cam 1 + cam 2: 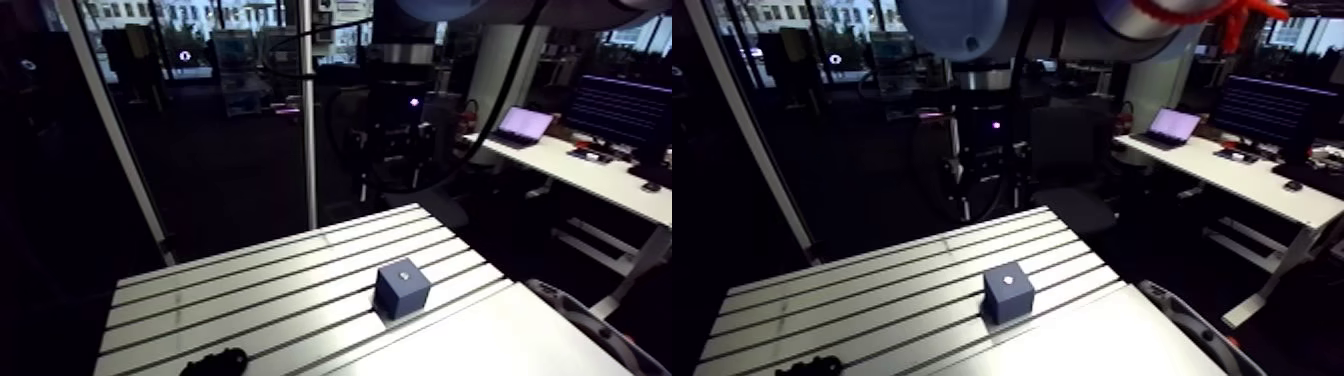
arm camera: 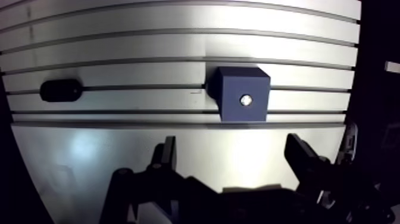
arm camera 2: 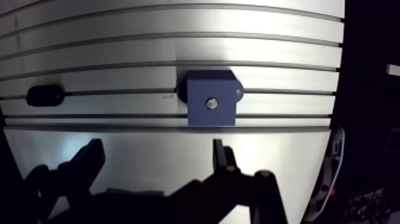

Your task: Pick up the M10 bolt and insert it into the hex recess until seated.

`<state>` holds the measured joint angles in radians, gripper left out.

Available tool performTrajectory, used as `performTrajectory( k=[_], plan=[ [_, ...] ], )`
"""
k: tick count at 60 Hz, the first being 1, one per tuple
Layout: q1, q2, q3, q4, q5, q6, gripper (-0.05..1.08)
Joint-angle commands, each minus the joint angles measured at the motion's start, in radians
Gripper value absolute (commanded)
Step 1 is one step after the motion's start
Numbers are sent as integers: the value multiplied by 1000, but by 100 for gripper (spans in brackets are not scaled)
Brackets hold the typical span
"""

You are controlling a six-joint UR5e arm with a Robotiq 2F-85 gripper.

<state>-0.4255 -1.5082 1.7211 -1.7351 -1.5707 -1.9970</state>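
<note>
A dark blue cube block (image 2: 243, 95) stands on the slotted aluminium table (image 1: 250, 285), ahead of my gripper. A small shiny metal spot (image 2: 246, 100) sits in the middle of the block's top face; I cannot tell whether it is the bolt's head or the bare recess. It also shows as a pale dot on the block (image 1: 402, 287) in the arm view. My gripper (image 2: 232, 156) hangs above the table on the near side of the block, open, with nothing between its fingers. No loose bolt shows anywhere on the table.
A black rounded object (image 2: 59, 90) lies on a table slot well to one side of the block, near the table's front corner (image 1: 215, 362). A smooth unslotted plate (image 1: 490, 340) runs along the near side, under the gripper. The table drops off beyond its edges.
</note>
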Motion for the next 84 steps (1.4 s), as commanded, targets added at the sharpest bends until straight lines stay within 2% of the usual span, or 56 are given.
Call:
performTrajectory(
  k=[1,5,8,14,26,36,43,46,52,84],
  plan=[
    [86,-4,-125,153,15,119,2],
    [91,-4,-153,200,14,124,2],
    [105,-5,-174,238,7,137,2],
    [141,-4,-202,242,4,165,2],
    [173,3,-234,242,-2,197,2],
    [199,10,-264,243,-19,203,2],
    [210,15,-273,245,-24,203,2],
    [229,19,-278,246,-25,203,2],
    [263,33,-278,245,-40,203,2],
    [295,47,-280,240,-39,203,2]
  ],
)
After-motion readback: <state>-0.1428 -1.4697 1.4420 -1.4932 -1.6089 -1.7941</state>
